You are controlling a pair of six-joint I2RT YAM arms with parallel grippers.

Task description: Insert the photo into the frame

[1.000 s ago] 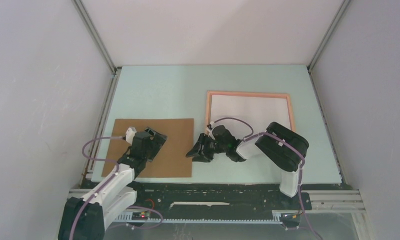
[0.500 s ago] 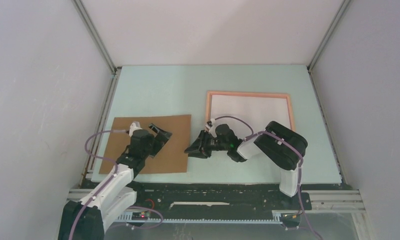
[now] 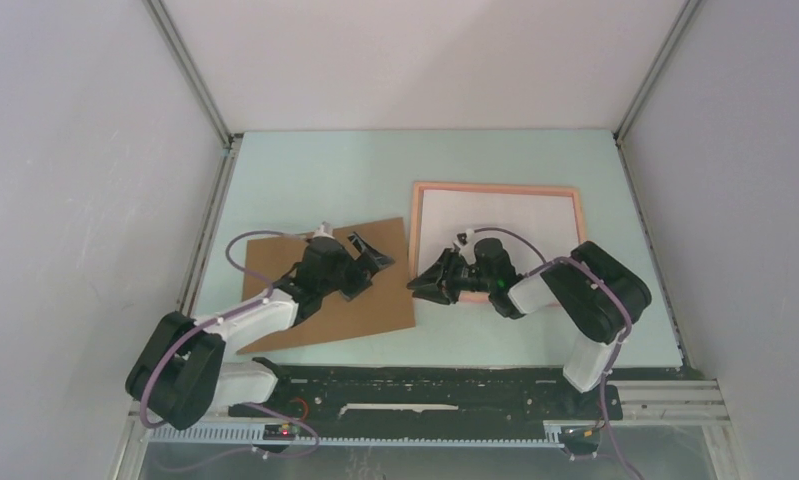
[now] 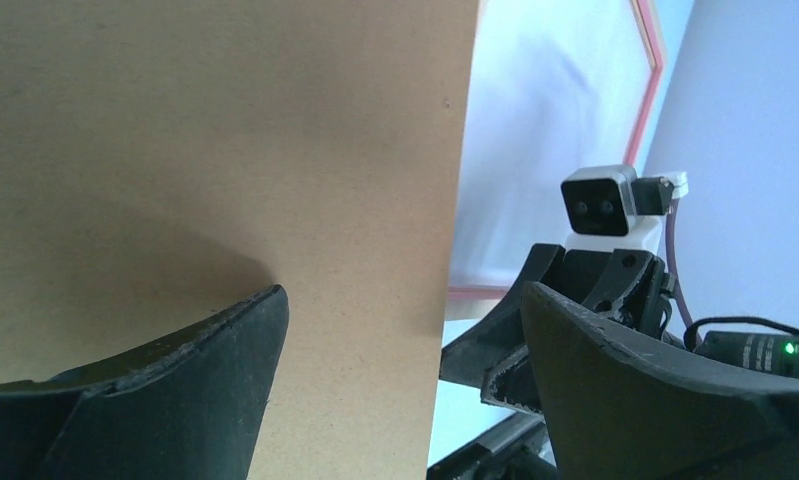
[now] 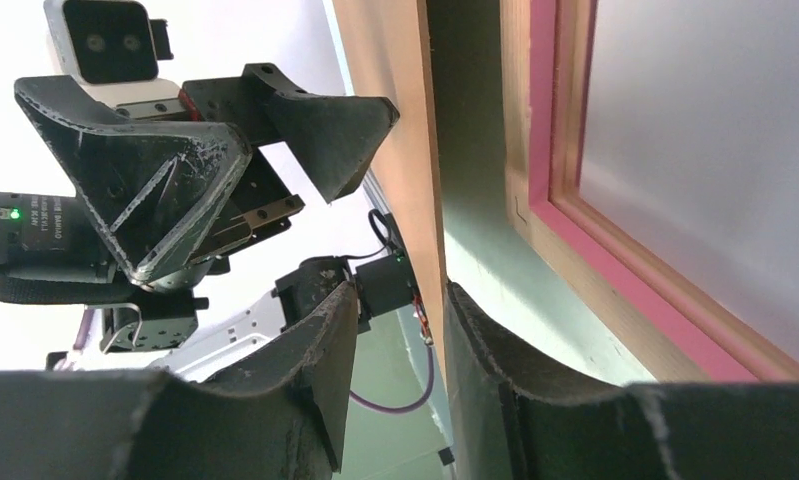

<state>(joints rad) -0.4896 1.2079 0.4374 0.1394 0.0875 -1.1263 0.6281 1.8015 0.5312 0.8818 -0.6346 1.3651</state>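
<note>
1. Camera overhead: the frame (image 3: 495, 186) lies flat on the mint-green table (image 3: 315, 180), right of centre, with its long sides running left to right. The photo (image 3: 500, 230) lies inside it, white side up, filling the middle; no printed picture shows. A brown cardboard sheet (image 3: 355, 310) lies skewed to the left, its right edge just beside the frame's left rim. The left gripper (image 3: 373, 252) is over the cardboard's far right corner, fingers spread, holding nothing. The right gripper (image 3: 425, 279) is at the frame's near left corner, pointing toward the cardboard.
2. Left wrist: both fingers stand wide apart with nothing between them. Whether they touch the sheet cannot be told. Cardboard fills the left of the view beneath them. Past its edge the frame's pink rim and the white photo show, with the right gripper and its wrist camera low beside the near corner.
3. Right wrist: the fingers are parted by a narrow gap with the cardboard's edge between them. The frame's rim, pink on its inner face and pale wood outside, runs up the right. A strip of green table separates it from the cardboard's edge. The left gripper faces it from over the cardboard, jaws apart.
</note>
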